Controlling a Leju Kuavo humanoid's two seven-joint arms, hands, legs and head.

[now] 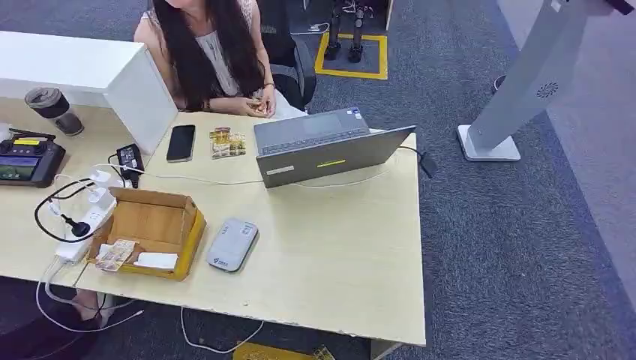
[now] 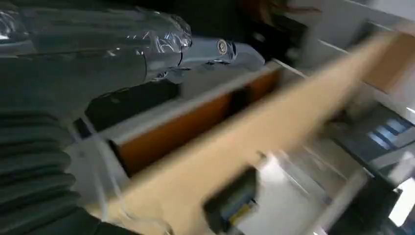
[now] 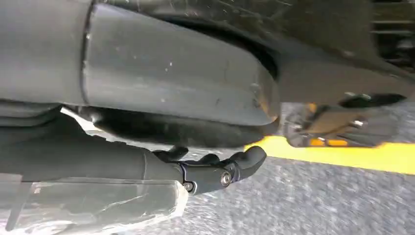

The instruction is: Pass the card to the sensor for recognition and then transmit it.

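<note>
We see both arms below the table (image 1: 360,300), none reaching over it. The card (image 1: 156,260) lies in the open cardboard box (image 1: 154,225), ready to be taken; the grey sensor (image 1: 232,244) sits just beside the box, well ahead of both hands. The right hand (image 3: 215,171) hangs above the floor, fingers curled together on nothing. The left hand (image 2: 195,49) is blurred beside the table edge; we cannot tell its state. We judge pickup not yet begun.
</note>
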